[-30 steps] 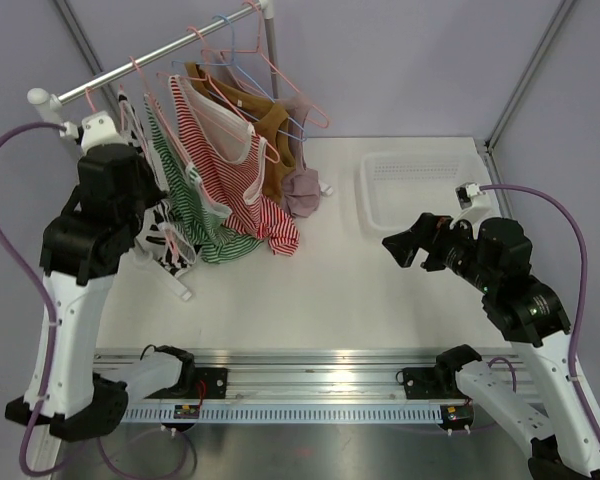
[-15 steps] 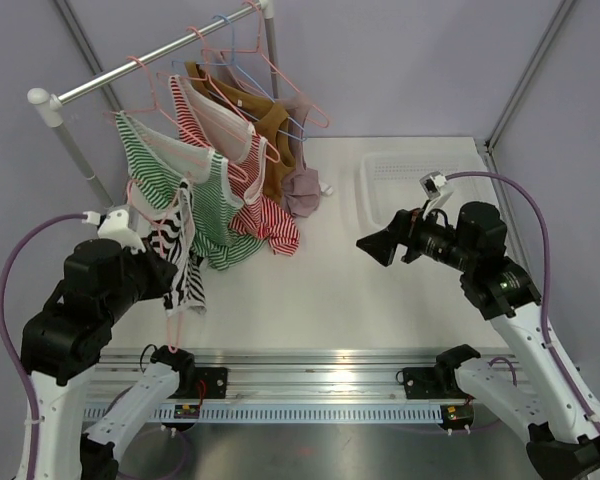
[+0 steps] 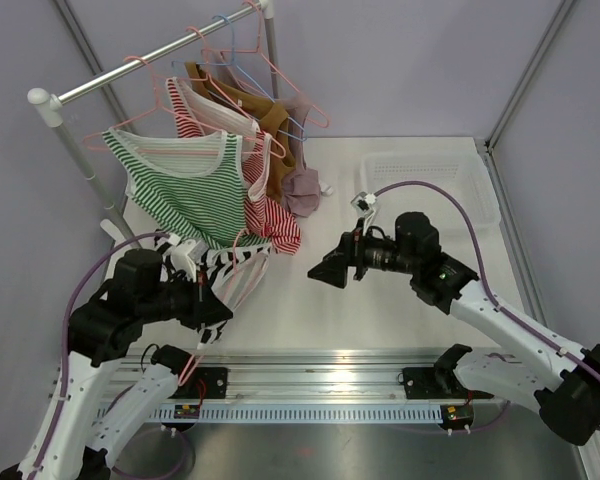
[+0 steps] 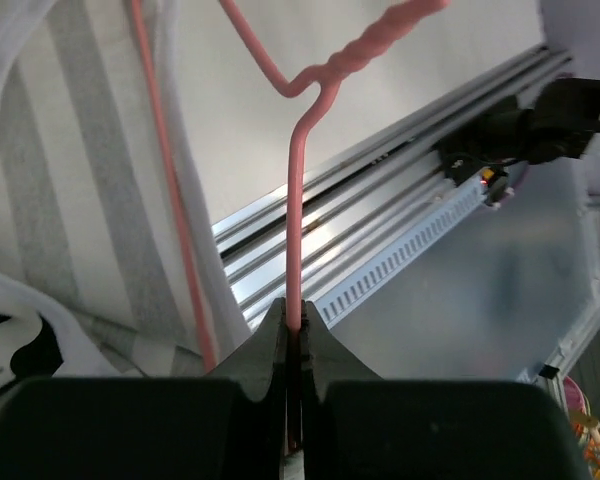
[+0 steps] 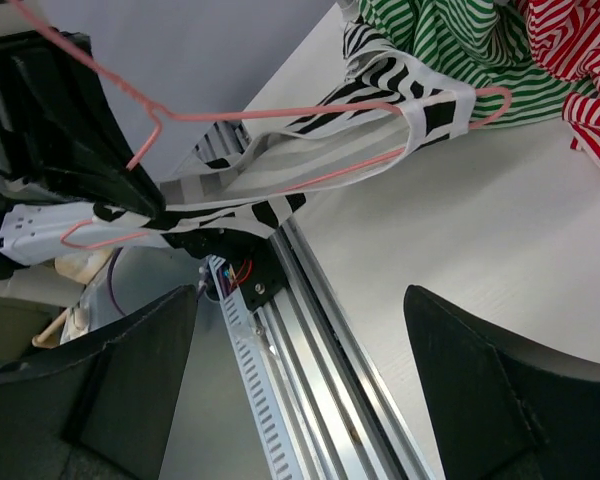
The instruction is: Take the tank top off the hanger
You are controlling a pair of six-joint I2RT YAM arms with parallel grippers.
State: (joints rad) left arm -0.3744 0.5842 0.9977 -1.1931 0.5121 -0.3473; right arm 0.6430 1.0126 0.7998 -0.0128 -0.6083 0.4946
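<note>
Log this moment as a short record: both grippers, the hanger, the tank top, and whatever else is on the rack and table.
left gripper: shut on the pink hanger, pinching its wire
right gripper: open, holding nothing, facing the hanger
tank top: black and white stripes, threaded on the hanger, not yet removed
hanger location: off the rack, at the near left of the table
rack: green striped top, red striped top, brown top
table: white basket at the far right
</note>
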